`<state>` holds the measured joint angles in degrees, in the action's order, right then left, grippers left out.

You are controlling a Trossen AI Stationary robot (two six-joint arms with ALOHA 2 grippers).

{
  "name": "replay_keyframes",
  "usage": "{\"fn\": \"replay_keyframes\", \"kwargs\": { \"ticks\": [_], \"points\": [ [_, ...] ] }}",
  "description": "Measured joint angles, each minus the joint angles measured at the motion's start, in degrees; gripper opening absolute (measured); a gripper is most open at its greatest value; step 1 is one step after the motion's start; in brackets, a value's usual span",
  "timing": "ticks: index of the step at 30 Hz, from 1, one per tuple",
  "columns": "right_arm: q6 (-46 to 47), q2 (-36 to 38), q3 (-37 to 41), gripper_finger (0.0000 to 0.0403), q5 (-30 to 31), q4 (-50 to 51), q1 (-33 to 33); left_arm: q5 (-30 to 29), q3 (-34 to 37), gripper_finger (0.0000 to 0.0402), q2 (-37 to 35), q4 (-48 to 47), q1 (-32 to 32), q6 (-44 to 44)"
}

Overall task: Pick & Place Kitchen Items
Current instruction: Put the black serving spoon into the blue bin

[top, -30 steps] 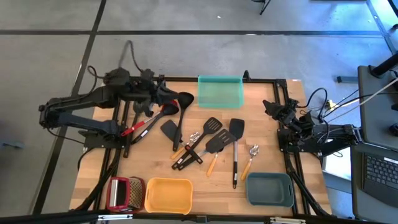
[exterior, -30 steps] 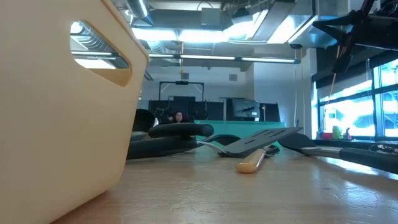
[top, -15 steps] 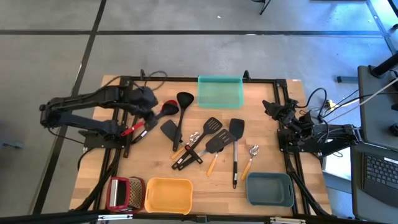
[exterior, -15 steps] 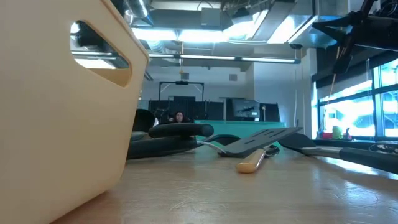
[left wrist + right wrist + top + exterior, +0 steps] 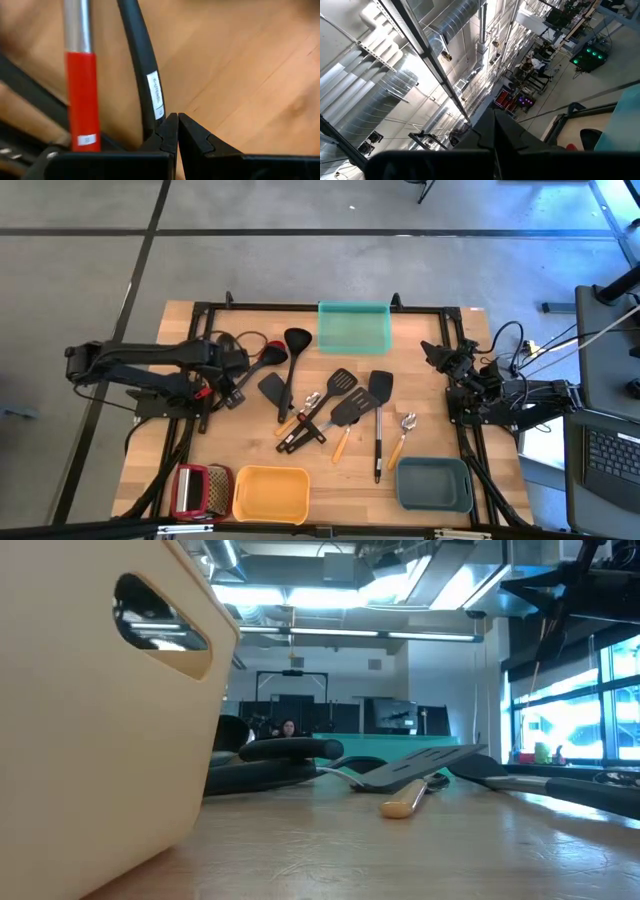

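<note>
Well, the utensils lie scattered across the middle of the wooden table (image 5: 420, 385). On its left side a red spoon (image 5: 262, 356) with a red and silver handle rests beside a black ladle (image 5: 293, 352), whose round bowl points toward the teal tray (image 5: 353, 327) at the far edge. A black spatula (image 5: 274, 388) lies just below them. Toward the centre sit a slotted black turner (image 5: 340, 383), a second black turner with a black handle (image 5: 345, 420), a long black spatula (image 5: 379, 415), and a small metal spoon (image 5: 404, 430) with an orange handle near the grey-blue tray (image 5: 433, 485). The yellow tray (image 5: 270, 493) and a red-framed grater (image 5: 194, 489) sit along the near edge.

The left gripper (image 5: 232, 383) hangs low over the handle ends of the red spoon and a black utensil. In its wrist view the fingers (image 5: 168, 134) are pressed together with nothing between them, their tips right at the end of a black handle (image 5: 145, 80) bearing a white label, the red spoon's handle (image 5: 81, 95) lying just beside it.

The right gripper (image 5: 436, 356) is folded back at the table's right edge, well apart from the utensils, its fingers (image 5: 512, 132) closed and pointing up at the ceiling.
</note>
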<state>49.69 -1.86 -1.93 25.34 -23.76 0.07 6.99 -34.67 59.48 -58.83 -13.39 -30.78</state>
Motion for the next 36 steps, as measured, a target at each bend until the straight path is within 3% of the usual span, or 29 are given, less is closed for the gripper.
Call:
{"fn": "replay_keyframes", "kwargs": {
  "ticks": [19, 25, 36],
  "points": [
    [0.9, -0.01, 0.0, 0.0, 0.13, 0.86, 0.01, 1.96, 0.54, 0.001, -0.02, 2.46, 0.26, -3.04],
    [0.9, 0.01, 0.0, 0.0, 0.11, 0.89, 0.01, 1.04, 0.54, 0.0059, -0.02, 3.61, 0.26, -4.6],
    [0.9, -0.01, 0.0, 0.0, 0.1, 0.89, 0.01, -6.19, 0.54, 0.0166, 0.75, 3.79, -0.37, -4.94]
  ]
}}
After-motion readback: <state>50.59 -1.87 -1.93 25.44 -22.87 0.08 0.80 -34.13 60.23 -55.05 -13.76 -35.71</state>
